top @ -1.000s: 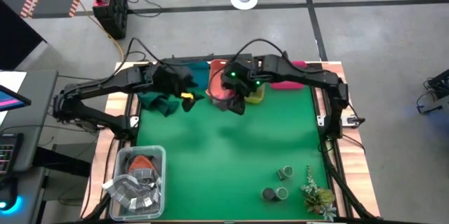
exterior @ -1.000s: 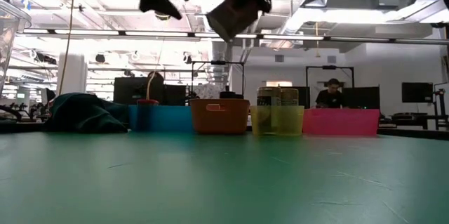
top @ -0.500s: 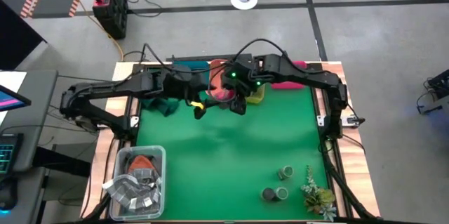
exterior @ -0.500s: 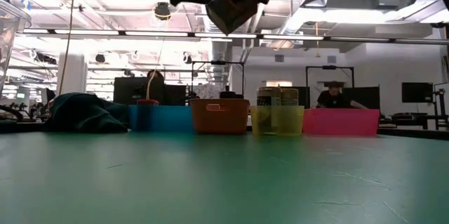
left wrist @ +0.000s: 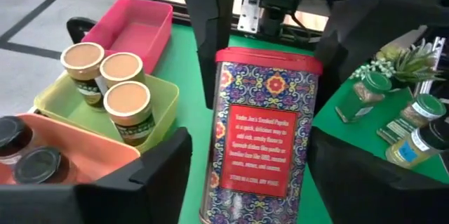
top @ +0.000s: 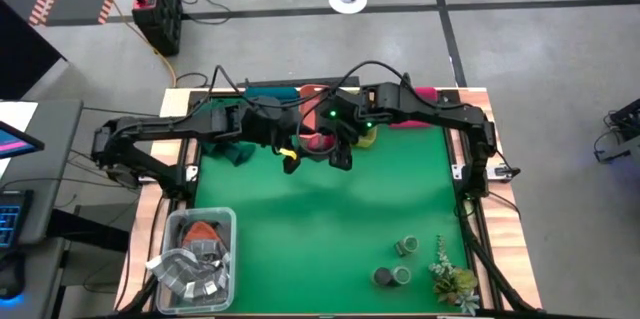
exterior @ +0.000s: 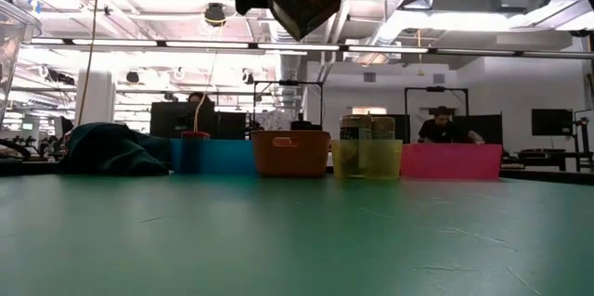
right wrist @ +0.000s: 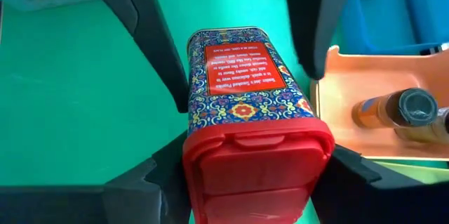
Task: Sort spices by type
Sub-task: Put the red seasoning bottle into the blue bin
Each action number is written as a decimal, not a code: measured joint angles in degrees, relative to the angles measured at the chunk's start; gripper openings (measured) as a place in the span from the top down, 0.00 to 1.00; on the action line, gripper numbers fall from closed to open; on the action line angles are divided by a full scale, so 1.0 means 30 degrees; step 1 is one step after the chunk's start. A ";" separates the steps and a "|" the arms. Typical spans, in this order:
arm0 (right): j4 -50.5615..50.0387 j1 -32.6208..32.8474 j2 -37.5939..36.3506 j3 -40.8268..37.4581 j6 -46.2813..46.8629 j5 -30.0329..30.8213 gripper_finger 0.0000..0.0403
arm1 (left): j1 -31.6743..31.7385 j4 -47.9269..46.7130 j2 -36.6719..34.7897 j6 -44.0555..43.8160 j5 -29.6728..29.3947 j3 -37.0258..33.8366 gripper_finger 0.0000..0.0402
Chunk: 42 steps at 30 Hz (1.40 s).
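A tall patterned spice tin (left wrist: 261, 140) with a red lid hangs high over the mat's far middle, with my right gripper (right wrist: 256, 182) shut on its lid end. My left gripper (left wrist: 245, 182) is open, and its fingers stand on either side of the tin's base half (right wrist: 231, 59). I cannot tell whether they touch it. In the low view the tin (exterior: 302, 4) is tilted near the top edge. Tan-topped cylinders (left wrist: 116, 87) stand in a yellow tray (left wrist: 165, 97). Dark-lidded jars (left wrist: 28, 150) stand in an orange tray (left wrist: 84, 157). My right gripper pinches the tin's red lid end (right wrist: 256, 157) between its two fingers, one on each side. The fingers slant down from the table's right and lie along the tin. The tin is lifted clear of the mat and tilted, its base pointing away toward my left gripper.
A blue tray (exterior: 213, 155) and a pink tray (exterior: 450, 160) flank the orange and yellow ones along the far edge. Green-topped jars (top: 398, 262) and a plant sprig (top: 452, 277) lie at the near right. A clear tub (top: 195, 259) stands near left, and a teal cloth (top: 228, 149) lies far left.
My left gripper has moved toward the table's right, up to the tin held by my right gripper, and its fingers now stand on either side of the tin. The tin has stayed high above the mat in my right gripper.
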 joint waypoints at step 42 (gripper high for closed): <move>-0.0338 -0.0545 -0.0231 0.0313 -0.0152 -0.0073 0.06 | 0.0080 -0.1245 0.0024 -0.0818 0.0712 0.0000 0.55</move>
